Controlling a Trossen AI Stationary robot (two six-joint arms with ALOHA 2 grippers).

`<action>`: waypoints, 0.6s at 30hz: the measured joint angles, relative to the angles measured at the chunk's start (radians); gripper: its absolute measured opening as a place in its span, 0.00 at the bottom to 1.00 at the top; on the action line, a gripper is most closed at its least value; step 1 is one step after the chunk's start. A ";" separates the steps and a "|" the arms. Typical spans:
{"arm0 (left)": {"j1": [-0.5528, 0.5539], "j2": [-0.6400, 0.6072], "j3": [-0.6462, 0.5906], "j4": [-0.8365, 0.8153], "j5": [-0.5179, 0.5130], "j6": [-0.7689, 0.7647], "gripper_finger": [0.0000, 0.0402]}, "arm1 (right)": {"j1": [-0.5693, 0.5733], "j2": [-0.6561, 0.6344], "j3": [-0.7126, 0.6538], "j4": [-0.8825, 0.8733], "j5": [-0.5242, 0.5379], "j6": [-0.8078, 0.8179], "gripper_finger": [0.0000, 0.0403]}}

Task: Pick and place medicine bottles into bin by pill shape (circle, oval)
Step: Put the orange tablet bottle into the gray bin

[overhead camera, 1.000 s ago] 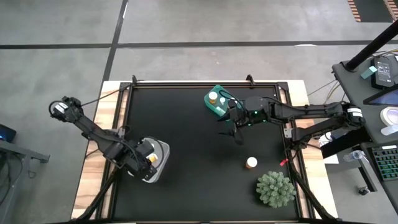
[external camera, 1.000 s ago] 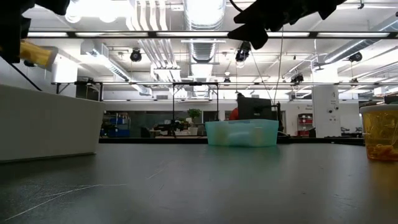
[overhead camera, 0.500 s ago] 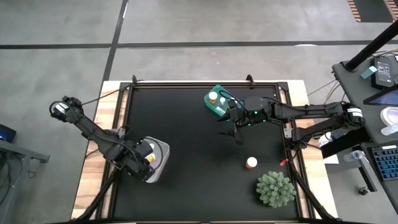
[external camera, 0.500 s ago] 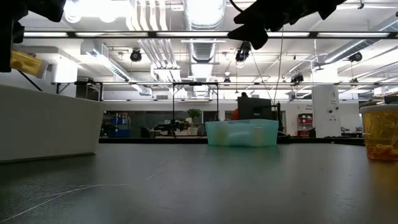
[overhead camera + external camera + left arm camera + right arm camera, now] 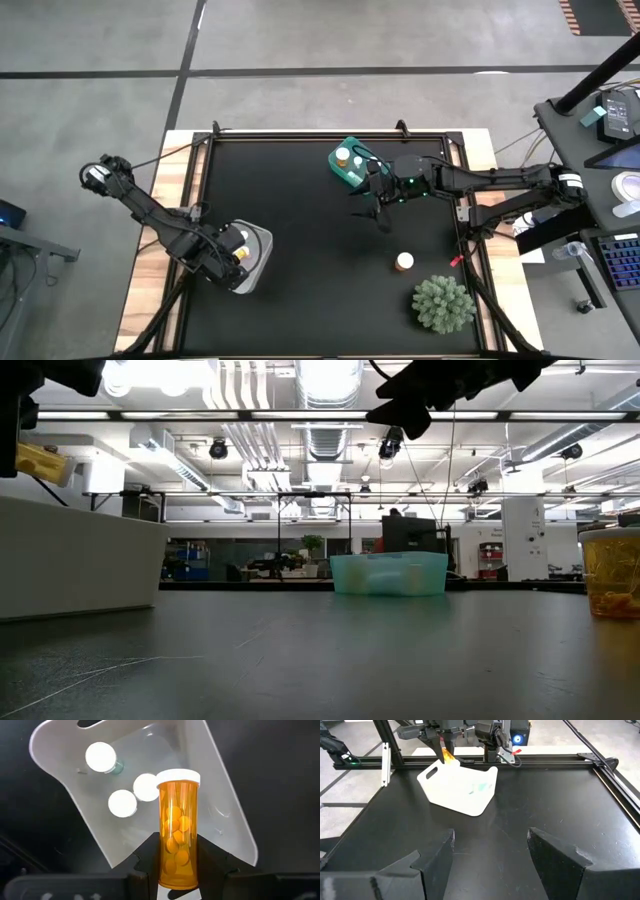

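A black table (image 5: 300, 230) seen from above, with two dark robot arms reaching in from either side. At the table's near right corner stands a green spiky plant (image 5: 443, 304). Near the left edge sits a white bin (image 5: 255, 255) with a handle cut-out; the left wrist view shows three white-capped medicine bottles (image 5: 122, 803) standing inside it. Toward the far side, right of centre, sits a teal bin (image 5: 348, 163) with one white-capped bottle (image 5: 342, 155) showing in it.

The left gripper (image 5: 237, 251) hangs over the white bin, its two fingers clamped on the body of an amber bottle (image 5: 177, 832) filled with orange pills, white cap pointing away from the wrist, above the bin's interior. The right gripper (image 5: 380, 212) hovers just beside the teal bin, above bare table, fingers spread apart and holding nothing.

One more amber bottle with a white cap (image 5: 404, 262) stands alone on the table, near the plant and apart from both bins
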 joint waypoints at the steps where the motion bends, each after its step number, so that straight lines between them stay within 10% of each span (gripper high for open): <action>1: 0.000 0.000 -0.001 -0.004 0.000 0.001 0.19 | 0.000 0.000 0.000 0.000 0.000 0.000 0.60; 18: 0.000 0.000 -0.068 0.034 -0.036 -0.042 0.19 | 0.000 0.001 0.000 0.003 0.000 -0.002 0.60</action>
